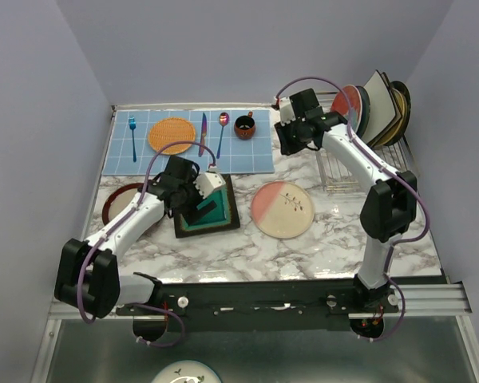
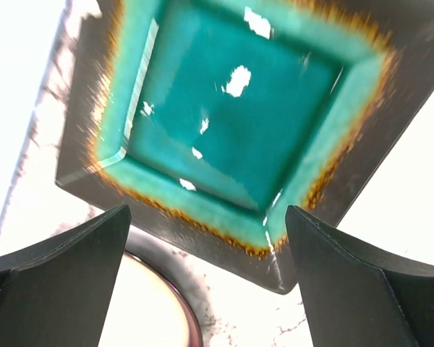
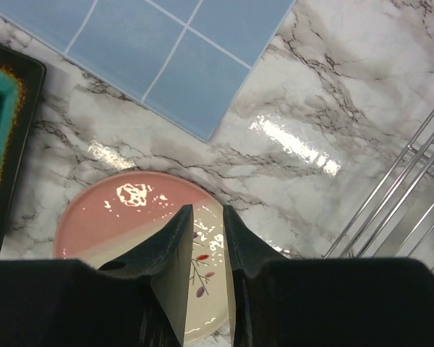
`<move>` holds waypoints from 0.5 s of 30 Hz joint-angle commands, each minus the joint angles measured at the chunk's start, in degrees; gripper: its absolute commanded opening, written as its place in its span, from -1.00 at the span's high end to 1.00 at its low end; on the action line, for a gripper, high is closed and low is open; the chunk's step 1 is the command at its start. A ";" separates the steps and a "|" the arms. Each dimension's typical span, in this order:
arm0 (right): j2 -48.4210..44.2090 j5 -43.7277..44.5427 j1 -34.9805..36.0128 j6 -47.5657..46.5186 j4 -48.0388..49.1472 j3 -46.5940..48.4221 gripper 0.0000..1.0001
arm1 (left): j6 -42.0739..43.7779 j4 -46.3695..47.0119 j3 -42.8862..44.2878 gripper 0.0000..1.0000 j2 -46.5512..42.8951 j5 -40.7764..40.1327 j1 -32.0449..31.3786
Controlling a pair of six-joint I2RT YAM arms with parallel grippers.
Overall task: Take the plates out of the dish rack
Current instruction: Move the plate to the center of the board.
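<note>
Left wrist view: left jaws spread wide above a glossy square teal plate (image 2: 231, 123) with a dark rim, lying flat on the marbled table (image 1: 247, 247). Right jaws narrowly parted, gripping nothing, over a round pink-and-cream plate (image 3: 116, 217). Other plates (image 1: 377, 108) stand upright in the silver wire dish rack (image 1: 339, 177).

The worktop (image 1: 335, 247) is white marble with grey veins; a blue grid placemat (image 1: 259, 152) covers its far left part; just near of that mat lies a square teal plate (image 1: 211, 225) with a dark rim; to its right, apart from it, a round pink and cream plate (image 1: 282, 210) lies flat; a dark round plate (image 1: 116, 201) sits at the left edge, partly hidden; the wire dish rack (image 1: 343, 171) stands far right.
</note>
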 commanded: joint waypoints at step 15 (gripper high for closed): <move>-4.83 18.93 -5.77 -4.96 5.93 0.62 0.38 | -8.34 8.05 8.19 -0.95 15.75 9.25 -6.16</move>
